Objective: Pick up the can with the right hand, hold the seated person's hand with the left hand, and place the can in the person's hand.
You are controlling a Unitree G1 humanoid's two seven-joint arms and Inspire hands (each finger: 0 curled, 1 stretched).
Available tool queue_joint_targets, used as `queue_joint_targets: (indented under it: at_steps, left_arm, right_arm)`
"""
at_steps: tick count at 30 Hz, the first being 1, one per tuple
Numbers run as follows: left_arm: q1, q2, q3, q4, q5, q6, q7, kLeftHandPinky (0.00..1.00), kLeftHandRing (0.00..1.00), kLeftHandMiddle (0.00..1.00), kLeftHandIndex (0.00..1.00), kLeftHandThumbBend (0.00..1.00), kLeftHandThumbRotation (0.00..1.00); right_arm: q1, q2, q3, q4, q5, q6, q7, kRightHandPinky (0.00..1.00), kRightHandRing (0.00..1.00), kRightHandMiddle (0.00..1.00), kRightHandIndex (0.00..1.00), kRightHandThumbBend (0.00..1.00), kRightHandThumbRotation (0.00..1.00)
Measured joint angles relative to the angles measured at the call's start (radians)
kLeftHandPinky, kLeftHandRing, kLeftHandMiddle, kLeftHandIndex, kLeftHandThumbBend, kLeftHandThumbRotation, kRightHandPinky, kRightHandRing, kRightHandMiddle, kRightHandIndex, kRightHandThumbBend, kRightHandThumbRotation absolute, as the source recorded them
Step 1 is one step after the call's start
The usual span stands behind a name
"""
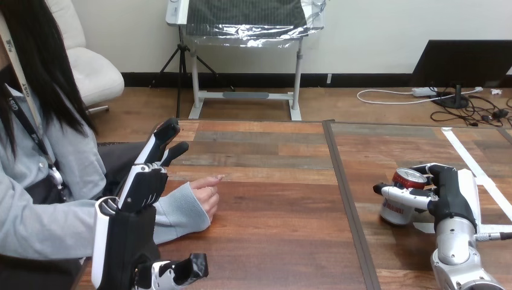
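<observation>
We are looking down across the wooden desk (272, 205). The can (395, 212) is at the desk's right half, to the right of the dark seam (347, 199) running down the boards. Its red top is showing above a white-and-red body. The right hand (450, 199) is wrapping round the can from the right, with the fingers (401, 193) curling across its front, so this hand is clasping the can. We cannot tell whether the can's base is resting on the desk or sitting just off it. A strip of white tape (477, 175) is lying on the desk just beside and behind this hand. On the left half, the person's hand (205, 196) is resting on the desk, coming out of a light grey-blue sleeve (175, 214). It is loosely curled, with one finger pointing toward the middle of the desk. The left hand (142, 187) is standing raised in front of that sleeve. Its fingers (162, 142) are stretching straight, side by side, pointing up and away from us, and the thumb (184, 269) is sticking out low to the side, so this hand is lying open. We cannot tell whether it is touching the sleeve. The can and the person's hand are sitting well apart, with the seam between them.
</observation>
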Motion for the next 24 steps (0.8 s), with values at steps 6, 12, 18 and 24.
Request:
queue_joint_targets:
  at_steps: [6, 12, 18, 24]
  left_arm:
    - [0.0, 0.0, 0.001, 0.001, 0.0, 0.001, 0.0, 0.84, 0.92, 0.92, 0.88, 0.97, 0.73]
    - [0.0, -0.001, 0.005, 0.002, 0.0, 0.002, 0.0, 0.84, 0.92, 0.92, 0.88, 0.98, 0.73]
    - [0.0, -0.003, 0.014, 0.006, 0.003, 0.002, 0.0, 0.85, 0.92, 0.92, 0.89, 0.99, 0.72]
    - [-0.003, -0.004, 0.023, 0.022, 0.003, 0.002, 0.0, 0.87, 0.92, 0.93, 0.89, 1.0, 0.71]
  right_arm:
    - [0.0, 0.0, 0.0, 0.0, 0.001, -0.011, 0.0, 0.38, 0.44, 0.52, 0.53, 0.82, 0.0]
    - [0.0, 0.0, 0.003, 0.0, -0.002, -0.027, 0.0, 0.38, 0.44, 0.52, 0.53, 0.82, 0.0]
    - [0.0, 0.0, 0.009, 0.0, -0.009, -0.041, 0.0, 0.39, 0.44, 0.52, 0.53, 0.82, 0.0]
    - [0.0, 0.0, 0.01, 0.0, -0.013, -0.052, 0.0, 0.37, 0.42, 0.52, 0.53, 0.82, 0.0]
